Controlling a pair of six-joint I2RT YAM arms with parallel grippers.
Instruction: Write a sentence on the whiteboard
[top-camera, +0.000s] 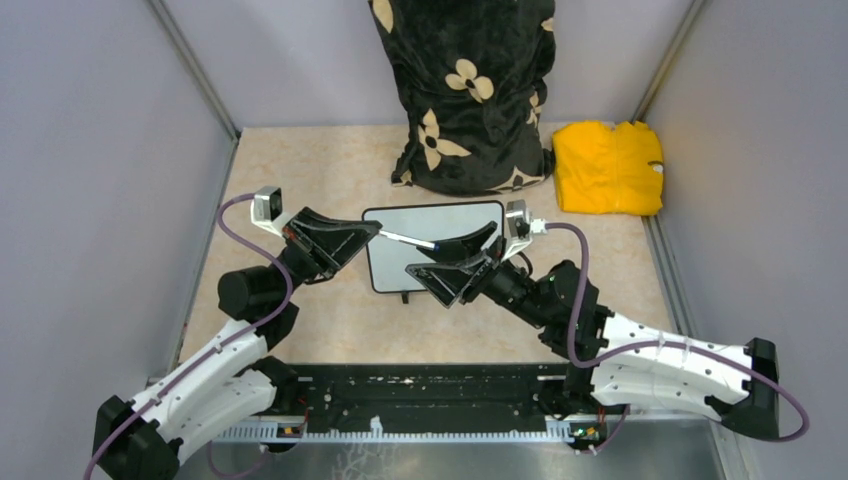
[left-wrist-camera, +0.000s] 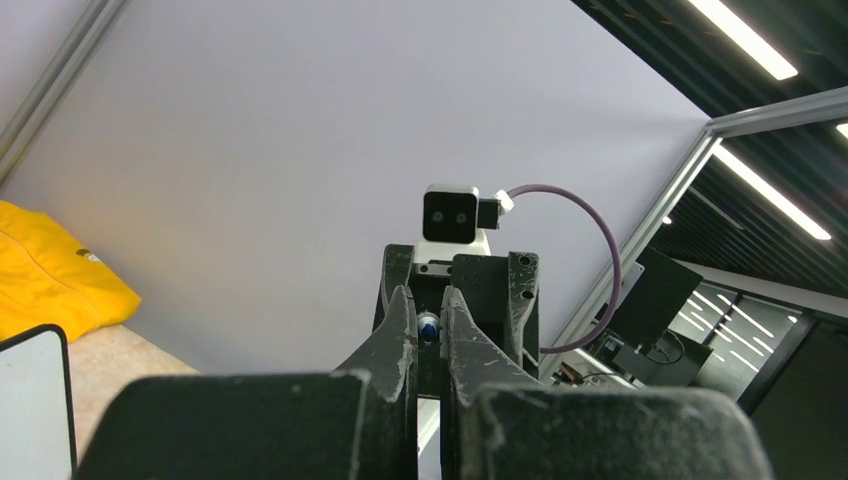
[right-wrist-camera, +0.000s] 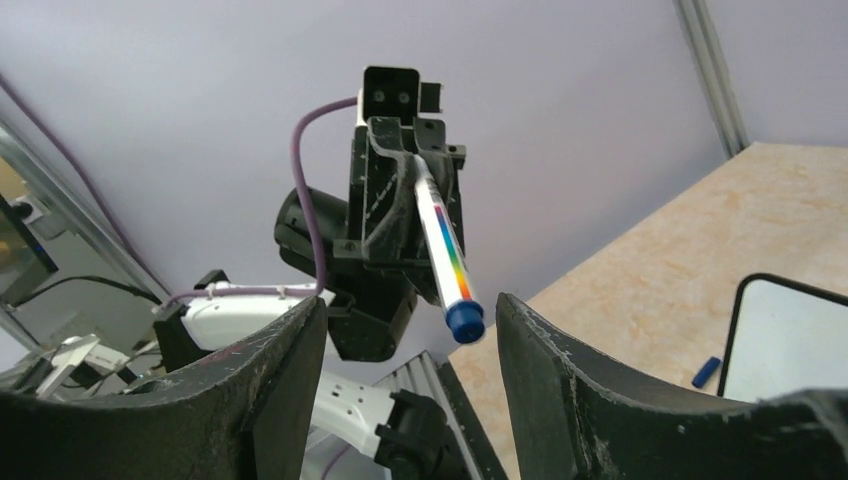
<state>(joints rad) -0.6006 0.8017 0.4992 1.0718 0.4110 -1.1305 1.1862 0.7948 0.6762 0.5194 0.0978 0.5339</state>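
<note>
The whiteboard (top-camera: 400, 262) lies flat mid-table, and its visible surface is blank; no sentence shows. My left gripper (top-camera: 378, 231) is shut on a white marker (top-camera: 403, 238) with a rainbow band and holds it level above the board. In the left wrist view the jaws (left-wrist-camera: 430, 300) pinch the marker's white end (left-wrist-camera: 428, 328). My right gripper (top-camera: 420, 258) is open, its fingers on either side of the marker's blue end (right-wrist-camera: 465, 320) without touching it. The right wrist view shows the marker (right-wrist-camera: 445, 250) pointing into my open right gripper (right-wrist-camera: 410, 305).
A black floral cloth (top-camera: 470, 90) hangs behind the board. A yellow cloth (top-camera: 608, 168) lies at the back right. A small blue piece (right-wrist-camera: 706, 372) lies on the table beside the board's edge (right-wrist-camera: 742, 320). Grey walls enclose the table.
</note>
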